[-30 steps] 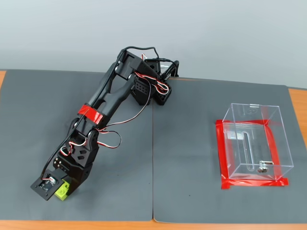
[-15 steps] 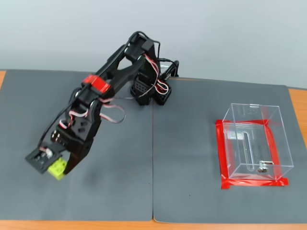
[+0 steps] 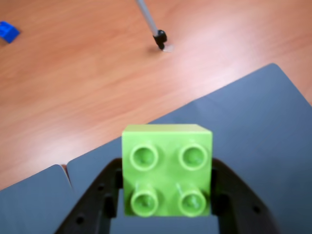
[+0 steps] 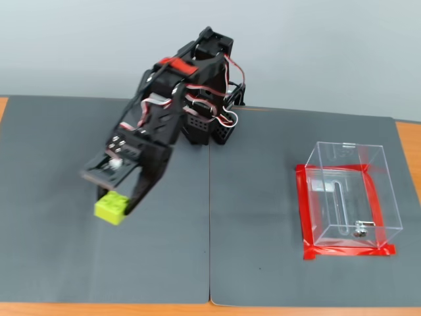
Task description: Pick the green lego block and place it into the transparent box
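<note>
Fingers (image 3: 114,187): black, clenched on green lego block (image 3: 167,169), one each side; studs face wrist cam. Fixed view: block (image 4: 112,209) held off the grey mat (image 4: 263,197), left part. Transparent box (image 4: 348,191): far right on mat, red tape (image 4: 348,250) round base, well apart from block. Blue brick (image 3: 7,31) on wood worktop (image 3: 73,87), wrist view, top left.

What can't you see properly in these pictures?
- Underside of the green lego block: hidden in both views, which show only its top and sides.
- Near parts of the claw fingers: cut off by the bottom edge in the wrist view.
- Small blue thing: blurred and cut by the left edge in the wrist view.
- Metal piece in the transparent box: too small to identify in the fixed view.
</note>
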`<state>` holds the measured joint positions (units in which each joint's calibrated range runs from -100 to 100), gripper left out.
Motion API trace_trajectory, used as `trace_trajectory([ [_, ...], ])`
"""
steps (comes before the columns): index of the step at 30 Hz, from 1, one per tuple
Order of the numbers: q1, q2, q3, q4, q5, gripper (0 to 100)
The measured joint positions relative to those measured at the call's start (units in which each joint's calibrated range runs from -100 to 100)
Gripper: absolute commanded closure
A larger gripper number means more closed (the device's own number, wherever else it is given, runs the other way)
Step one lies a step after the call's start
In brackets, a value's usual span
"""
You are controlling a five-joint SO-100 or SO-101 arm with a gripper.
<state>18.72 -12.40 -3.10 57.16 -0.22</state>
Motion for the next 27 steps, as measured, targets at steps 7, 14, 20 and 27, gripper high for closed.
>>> trace_trajectory([
  [7,-7.3,-6.2,0.0,0.0,0.0,92],
  [14,-18.6,-11.6,0.0,0.0,0.0,92],
  [20,-28.8,-14.0,0.0,0.0,0.0,92],
  [27,-40.4,-16.8,4.8,0.0,0.0,92],
])
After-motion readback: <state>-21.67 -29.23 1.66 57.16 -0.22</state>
